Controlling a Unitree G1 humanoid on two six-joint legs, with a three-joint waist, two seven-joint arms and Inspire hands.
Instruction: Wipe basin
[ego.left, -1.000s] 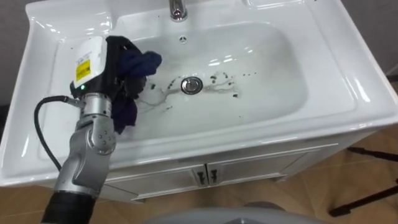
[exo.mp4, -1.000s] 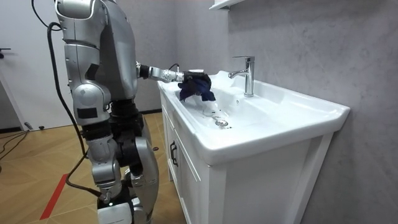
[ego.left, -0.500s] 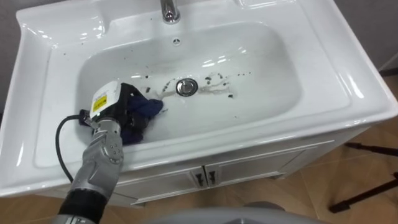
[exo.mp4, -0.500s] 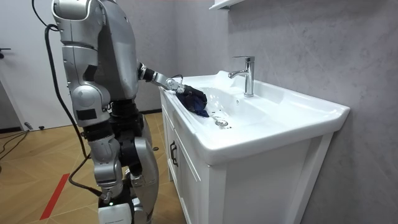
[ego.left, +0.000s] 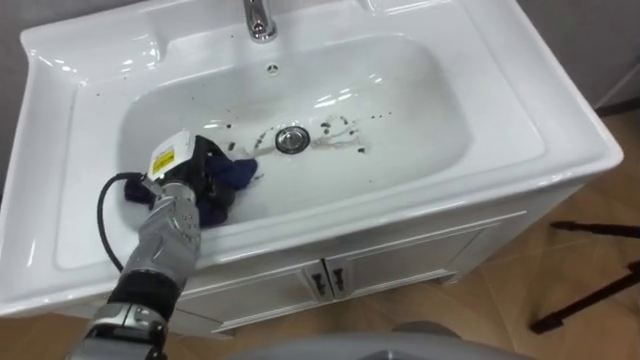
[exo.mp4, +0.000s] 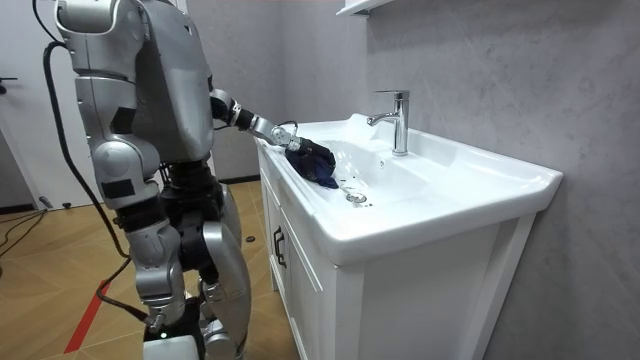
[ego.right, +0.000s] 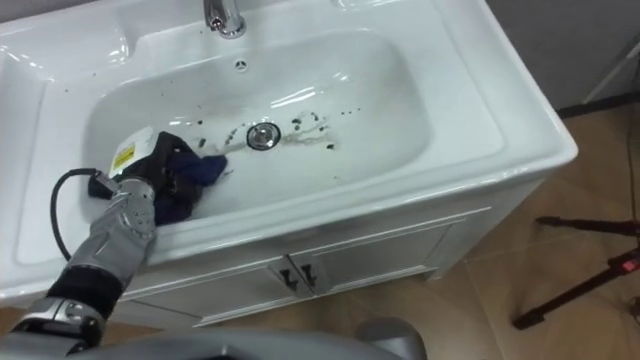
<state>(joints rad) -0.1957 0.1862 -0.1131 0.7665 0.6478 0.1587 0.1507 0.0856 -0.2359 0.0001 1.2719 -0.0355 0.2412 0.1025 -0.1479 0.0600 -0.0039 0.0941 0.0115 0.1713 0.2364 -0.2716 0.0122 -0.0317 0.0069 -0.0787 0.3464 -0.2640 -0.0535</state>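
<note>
The left robot hand (ego.left: 190, 172) lies low on the left slope of the basin (ego.left: 430, 110). Its fingers are curled round a dark blue cloth (ego.left: 237, 177), which rests against the white wall. To wipe well, I think the hand should press the cloth flat and push it with even pressure toward the drain (ego.left: 291, 139), where dark specks (ego.left: 345, 143) lie. The eye views show these specks. The room view shows instead the robot standing before the cabinet (exo.mp4: 420, 300), with its arm reaching in.
</note>
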